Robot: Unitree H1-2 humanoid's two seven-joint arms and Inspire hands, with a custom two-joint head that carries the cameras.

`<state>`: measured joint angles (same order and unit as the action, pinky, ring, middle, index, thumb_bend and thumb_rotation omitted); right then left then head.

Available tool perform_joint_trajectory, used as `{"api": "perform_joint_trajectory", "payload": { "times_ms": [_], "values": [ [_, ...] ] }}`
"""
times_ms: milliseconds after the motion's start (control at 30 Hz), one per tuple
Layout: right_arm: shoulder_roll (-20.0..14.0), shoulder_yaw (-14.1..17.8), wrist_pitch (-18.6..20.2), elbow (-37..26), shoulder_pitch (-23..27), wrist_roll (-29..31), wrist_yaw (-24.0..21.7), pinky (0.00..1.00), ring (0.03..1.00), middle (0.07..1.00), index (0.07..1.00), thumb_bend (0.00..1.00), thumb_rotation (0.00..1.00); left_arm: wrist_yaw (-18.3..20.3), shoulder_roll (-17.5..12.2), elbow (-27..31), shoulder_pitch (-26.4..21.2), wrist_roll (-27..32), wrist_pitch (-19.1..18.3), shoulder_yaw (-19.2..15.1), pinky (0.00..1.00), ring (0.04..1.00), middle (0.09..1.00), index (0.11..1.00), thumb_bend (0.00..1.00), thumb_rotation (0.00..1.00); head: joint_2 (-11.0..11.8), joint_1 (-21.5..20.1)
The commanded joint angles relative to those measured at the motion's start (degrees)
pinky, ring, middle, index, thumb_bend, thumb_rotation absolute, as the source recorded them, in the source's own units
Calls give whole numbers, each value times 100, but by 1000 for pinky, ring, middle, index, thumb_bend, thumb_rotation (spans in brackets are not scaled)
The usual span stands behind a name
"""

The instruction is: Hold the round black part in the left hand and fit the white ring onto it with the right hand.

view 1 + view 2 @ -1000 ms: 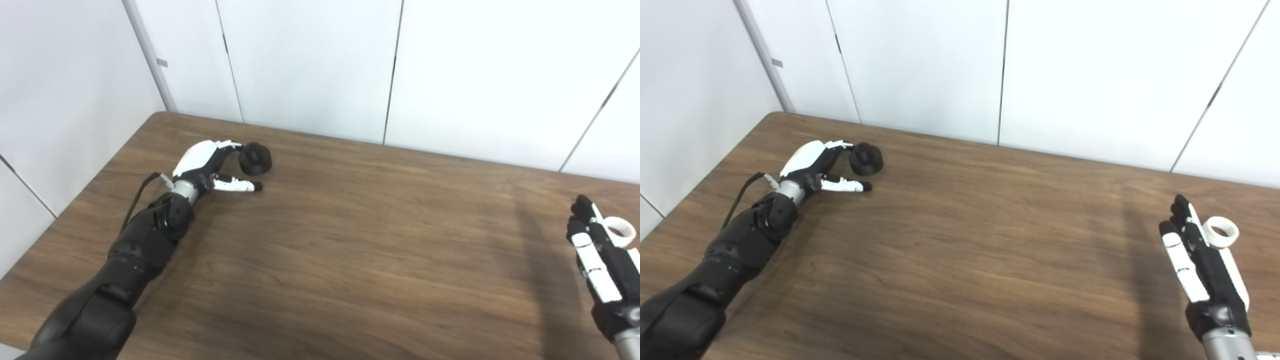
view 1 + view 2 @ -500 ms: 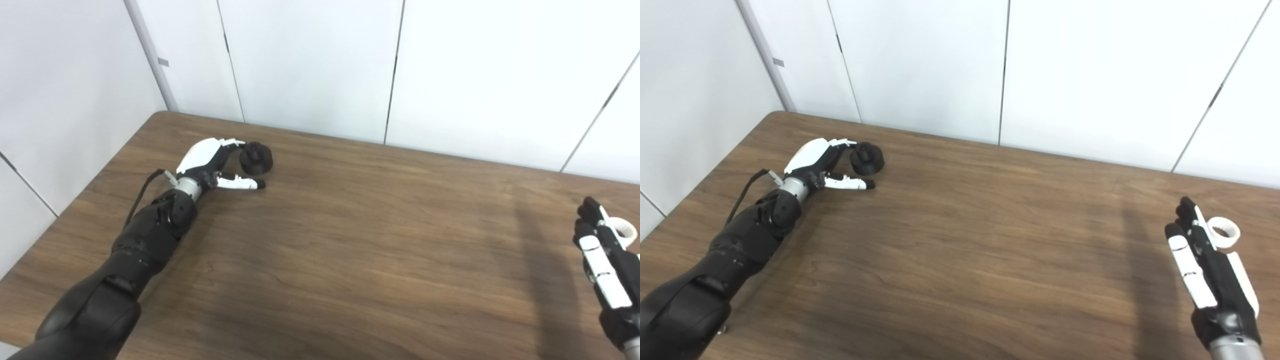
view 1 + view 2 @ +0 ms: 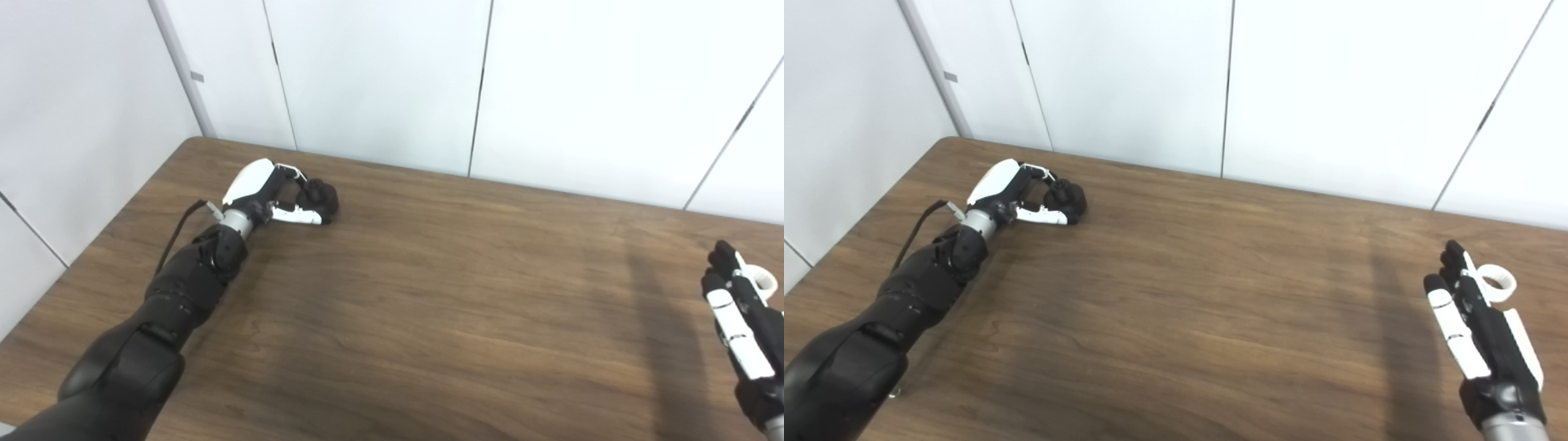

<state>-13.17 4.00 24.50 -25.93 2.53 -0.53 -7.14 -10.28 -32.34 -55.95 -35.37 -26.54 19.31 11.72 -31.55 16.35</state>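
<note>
Left robot hand (image 3: 269, 193) cupping black part (image 3: 320, 197)

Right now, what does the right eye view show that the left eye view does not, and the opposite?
Only the right eye view shows the whole white ring beside the right hand, and table surface to the right of both. Only the left eye view shows more of the left wall and the table's left edge; there the ring is partly hidden by the right hand. Both show the left hand curled around the round black part at the far left of the table, and the right hand with straight fingers, holding nothing.
</note>
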Motion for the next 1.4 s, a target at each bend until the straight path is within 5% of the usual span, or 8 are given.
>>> {"api": "perform_joint_trajectory", "payload": {
  "times_ms": [0, 567, 1000, 1367],
  "values": [
    [-43, -13, -129, -202, 115, -59, 39, 1000, 1000, 1000, 1000, 58, 761, 25, -67, -84, -184, -27, 179, 71, 1000, 861, 736, 484, 524, 54, -15, 4],
    [-9, -10, -302, -22, 167, -144, 60, 1000, 1000, 1000, 1000, 101, 779, 116, -119, 307, 55, 34, 321, 123, 1000, 867, 739, 484, 524, 54, -71, -283],
    [-62, -42, -992, 490, 296, -176, 11, 968, 995, 988, 978, 244, 788, 559, -1, 2684, 935, -71, 539, 92, 1000, 892, 741, 483, 524, 52, -131, -664],
    [-40, -136, -1203, 587, 332, -266, 8, 937, 984, 980, 959, 333, 785, 1154, 327, 3881, 1214, -81, 516, 160, 1000, 912, 736, 482, 523, 52, -198, -1003]
  ]
}}
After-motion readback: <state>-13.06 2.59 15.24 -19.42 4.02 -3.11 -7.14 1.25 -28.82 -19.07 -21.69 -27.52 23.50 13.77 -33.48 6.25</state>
